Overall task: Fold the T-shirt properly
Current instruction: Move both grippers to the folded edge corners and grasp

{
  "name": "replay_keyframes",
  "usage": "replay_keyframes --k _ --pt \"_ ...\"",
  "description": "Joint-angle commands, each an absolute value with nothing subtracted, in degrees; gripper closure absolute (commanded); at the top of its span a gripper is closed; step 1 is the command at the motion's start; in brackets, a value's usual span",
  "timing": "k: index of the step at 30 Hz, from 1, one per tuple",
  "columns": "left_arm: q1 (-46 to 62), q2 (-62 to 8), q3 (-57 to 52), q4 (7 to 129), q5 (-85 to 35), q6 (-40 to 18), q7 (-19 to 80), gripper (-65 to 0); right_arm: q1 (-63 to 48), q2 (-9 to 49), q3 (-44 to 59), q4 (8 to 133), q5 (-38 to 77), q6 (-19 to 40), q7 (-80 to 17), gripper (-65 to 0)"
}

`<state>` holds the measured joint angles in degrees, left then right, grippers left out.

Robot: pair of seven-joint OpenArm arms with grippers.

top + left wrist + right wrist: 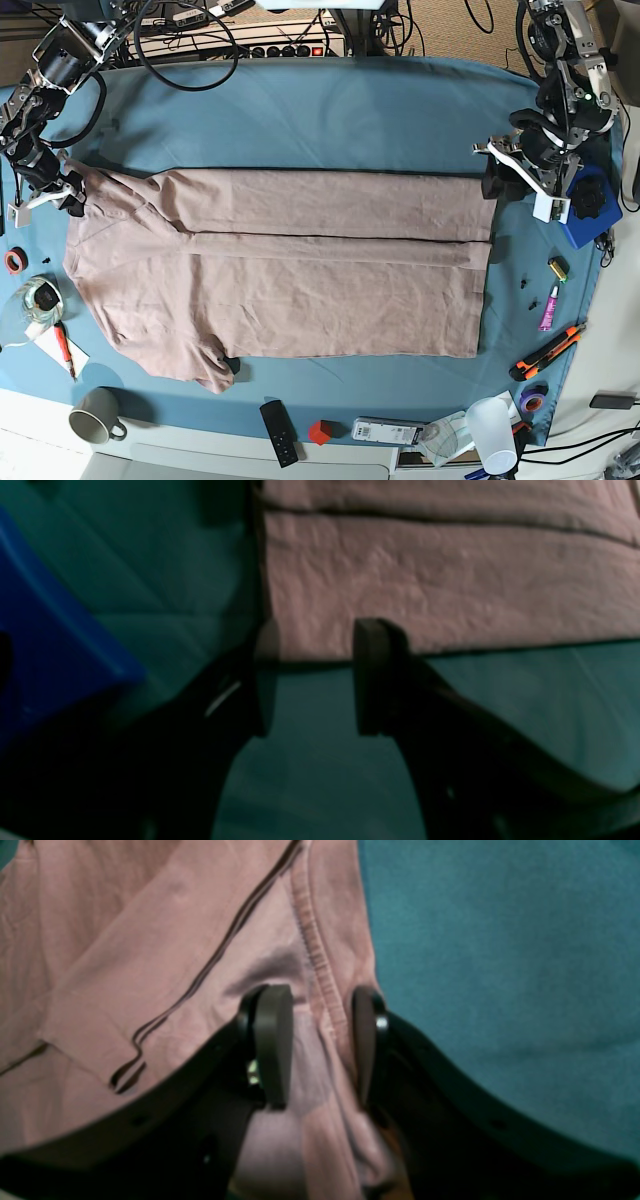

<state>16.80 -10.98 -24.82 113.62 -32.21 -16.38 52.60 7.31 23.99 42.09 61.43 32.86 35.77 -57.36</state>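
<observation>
T-shirt [300,270]: I see the pink-beige shirt lying spread out on the blue cloth [330,110], with the neck end on the left side of the base view and the bottom hem on the right. The far long side is folded in toward the middle, so a long fold line runs across it.

Right gripper [320,1045]: It is at the neck end of the shirt. In my wrist view the two fingers stand on each side of a ribbed seam and pinch a bunch of the pink cloth between them.

Left gripper [312,680]: It is at the hem corner of the shirt. Its fingers are apart, with the shirt's edge just past the tips. This view is dark and blurry, so I think nothing is held, but I am not sure.

Blue block [45,645]: It sits just beside the left gripper.

Other things: a grey mug [97,417], a white cup [492,430] and a black remote [278,431] lie along the near edge of the table.
</observation>
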Motion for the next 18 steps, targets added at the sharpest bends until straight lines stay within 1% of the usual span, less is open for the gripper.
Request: replay_keyframes --k 1,3,8,16,18 --pt "16.49 -11.40 -24.99 114.78 -31.81 -16.62 50.26 -25.2 7.46 24.29 41.78 61.39 31.46 35.70 -60.42 -20.9" --pt "16.40 -11.25 -24.99 114.78 -30.48 -16.62 48.53 -25.2 7.44 24.29 41.78 61.39 31.46 35.70 -60.47 -20.9" --pt "14.66 -10.26 -24.88 114.43 -30.41 -16.40 48.36 -25.2 7.44 24.32 41.78 61.39 31.46 35.73 -61.47 -20.9" --pt "10.87 -10.00 -24.88 108.18 -30.46 -16.34 49.52 -25.2 7.46 24.62 41.78 61.39 31.46 35.75 -62.98 -20.9" --pt "10.31 -10.00 -24.88 106.37 -30.52 -15.40 50.61 -25.2 7.46 24.62 41.78 61.39 31.46 35.75 -62.98 -20.9"
